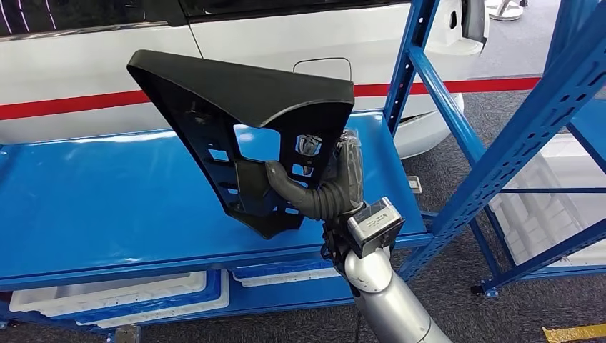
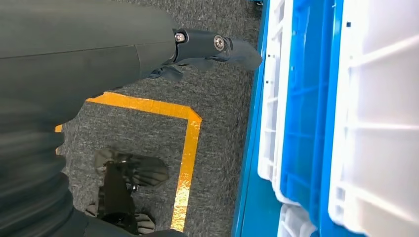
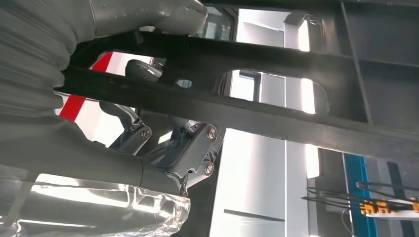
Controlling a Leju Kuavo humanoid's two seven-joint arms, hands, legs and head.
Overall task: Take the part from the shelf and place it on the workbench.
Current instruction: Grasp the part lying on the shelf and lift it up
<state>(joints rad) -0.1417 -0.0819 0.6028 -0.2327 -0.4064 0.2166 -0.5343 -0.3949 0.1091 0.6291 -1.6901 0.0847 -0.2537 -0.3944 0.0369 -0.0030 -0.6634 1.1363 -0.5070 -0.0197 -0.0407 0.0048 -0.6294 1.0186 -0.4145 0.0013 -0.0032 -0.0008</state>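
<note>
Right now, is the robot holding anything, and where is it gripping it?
Yes. The right hand holds the black part by the slotted ribs at its lower edge, above the blue shelf. The left hand holds nothing.

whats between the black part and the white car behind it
In the head view, the blue shelf surface stretches bare between the black part, held up by the right hand, and the white car.

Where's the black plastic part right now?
In the head view, the black plastic part is centre frame, gripped by the right hand and held up above the blue shelf, with the white car behind.
</note>
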